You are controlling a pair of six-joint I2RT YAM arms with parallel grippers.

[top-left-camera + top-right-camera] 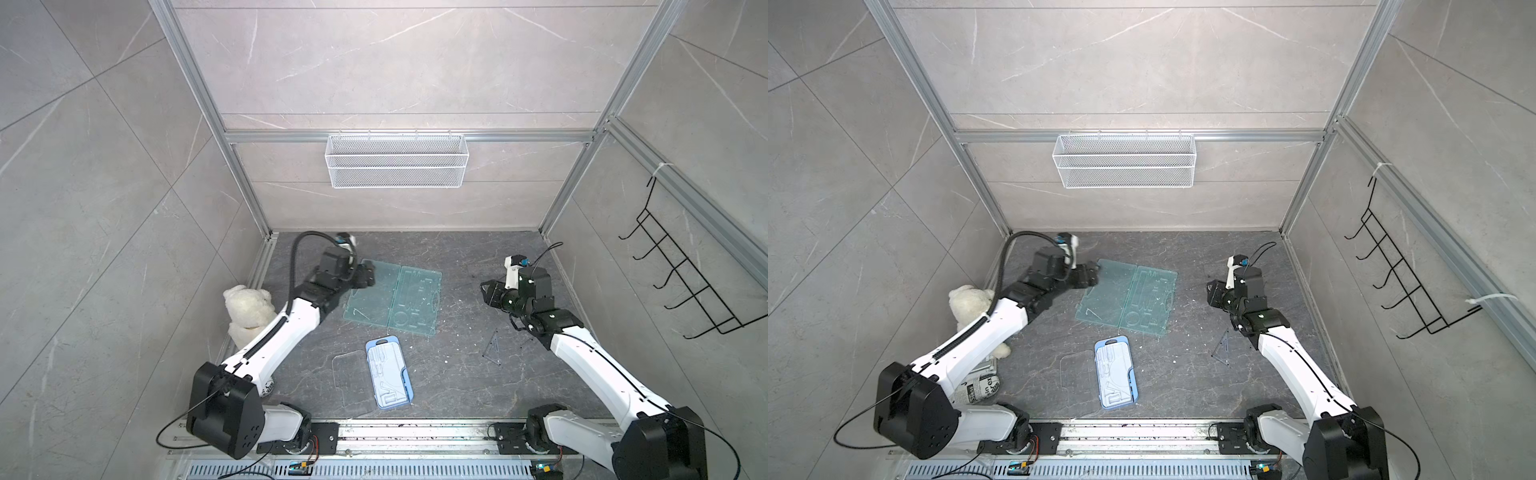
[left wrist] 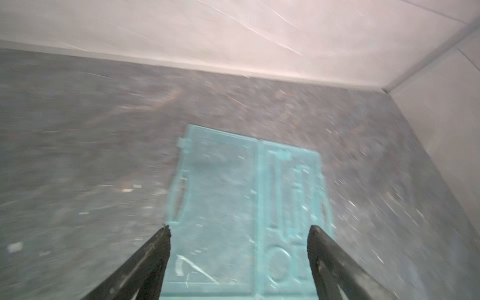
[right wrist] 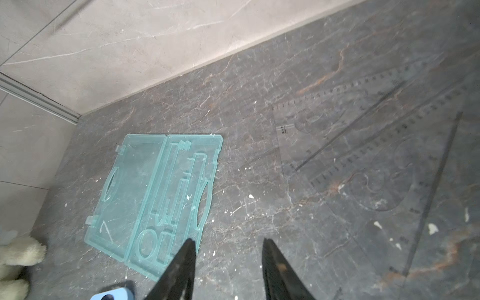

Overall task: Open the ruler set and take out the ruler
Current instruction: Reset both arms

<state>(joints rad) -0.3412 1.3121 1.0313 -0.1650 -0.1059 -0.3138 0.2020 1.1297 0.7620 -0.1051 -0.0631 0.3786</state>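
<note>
Top views are showing the ruler set (image 1: 392,297) lying opened flat, teal and see-through. The left gripper (image 1: 368,276) is hovering at its far lid corner, and the right gripper (image 1: 486,291) is standing well clear across bare dark floor (image 1: 457,266). Clear rulers (image 1: 494,347) are lying faint behind the right gripper, beside its forearm. Left wrist view is coming through blurred: jaws spread wide over the lid, gripping nothing. Right wrist view is showing jaws partly apart and empty, with the rulers' printed scales barely reading.
</note>
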